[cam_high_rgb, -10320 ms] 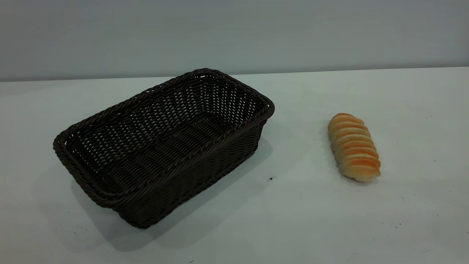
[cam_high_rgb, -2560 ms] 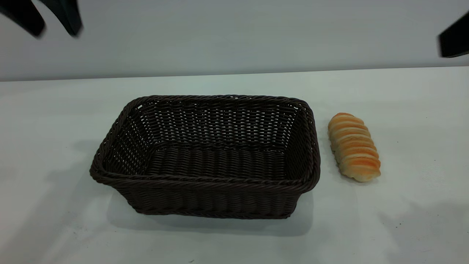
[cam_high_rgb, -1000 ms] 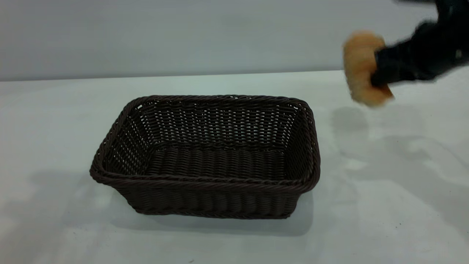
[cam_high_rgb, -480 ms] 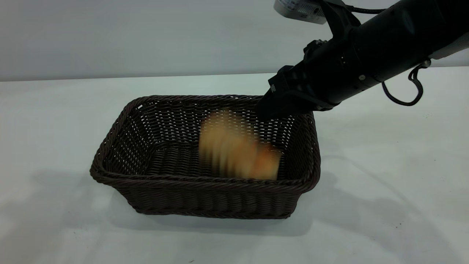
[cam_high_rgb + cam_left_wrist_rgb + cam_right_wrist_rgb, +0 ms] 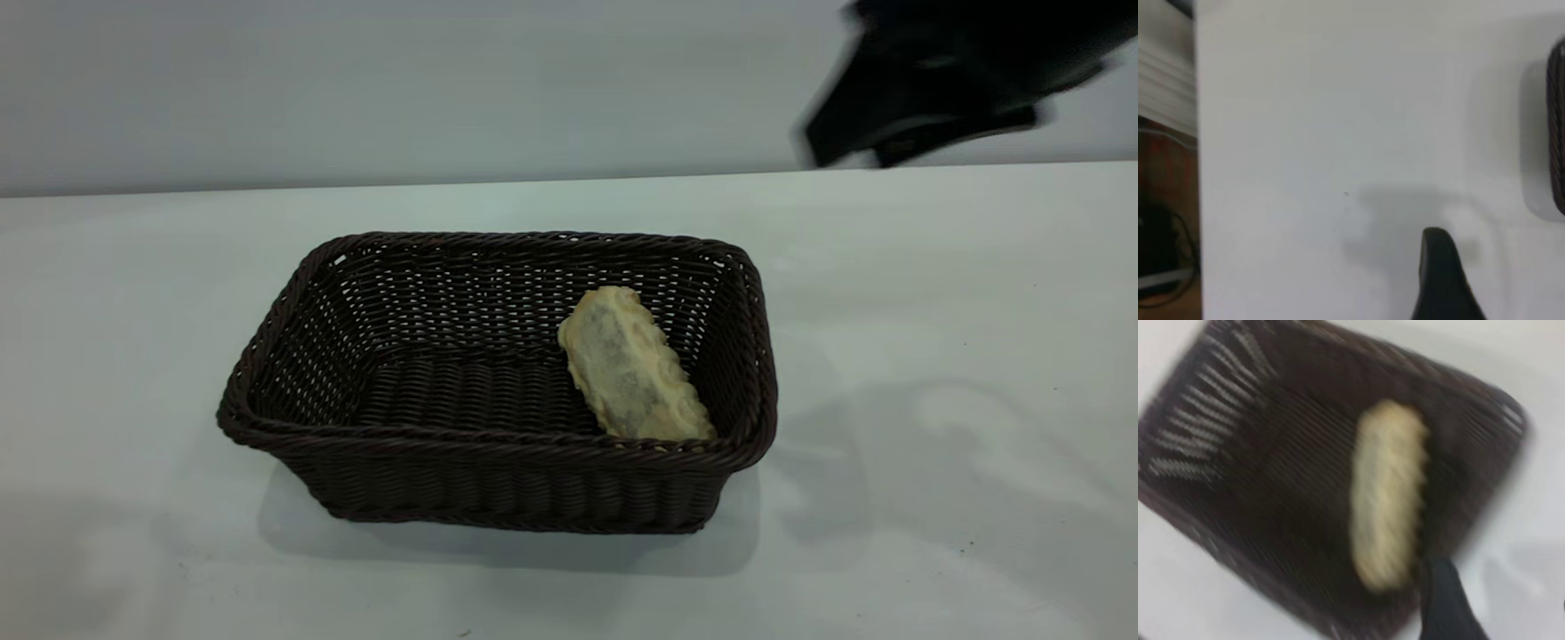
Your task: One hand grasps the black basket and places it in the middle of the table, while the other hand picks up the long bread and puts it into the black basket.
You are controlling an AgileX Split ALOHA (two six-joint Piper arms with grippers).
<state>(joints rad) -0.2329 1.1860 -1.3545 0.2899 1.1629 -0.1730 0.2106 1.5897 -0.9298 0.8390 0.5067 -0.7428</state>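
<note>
The black basket (image 5: 498,442) stands in the middle of the white table (image 5: 933,293). The long bread (image 5: 633,364) lies inside it at the right end, pale mottled underside up, leaning on the right wall. My right gripper (image 5: 831,133) is high above the table's far right, blurred, open and empty. In the right wrist view it (image 5: 1503,587) looks down on the bread (image 5: 1388,493) in the basket (image 5: 1271,487). My left gripper (image 5: 1503,260) is out of the exterior view, above bare table, open and empty, one finger (image 5: 1438,267) showing and the basket's edge (image 5: 1558,133) beside it.
Bare white tabletop lies on all sides of the basket. A grey wall (image 5: 444,80) runs behind the table's far edge. The left wrist view shows the table's edge (image 5: 1197,167) with floor and cables beyond it.
The right gripper carried the bread over the basket and let it go. The bread landed upside down at the basket's right end. The right arm has since pulled up and to the right.
</note>
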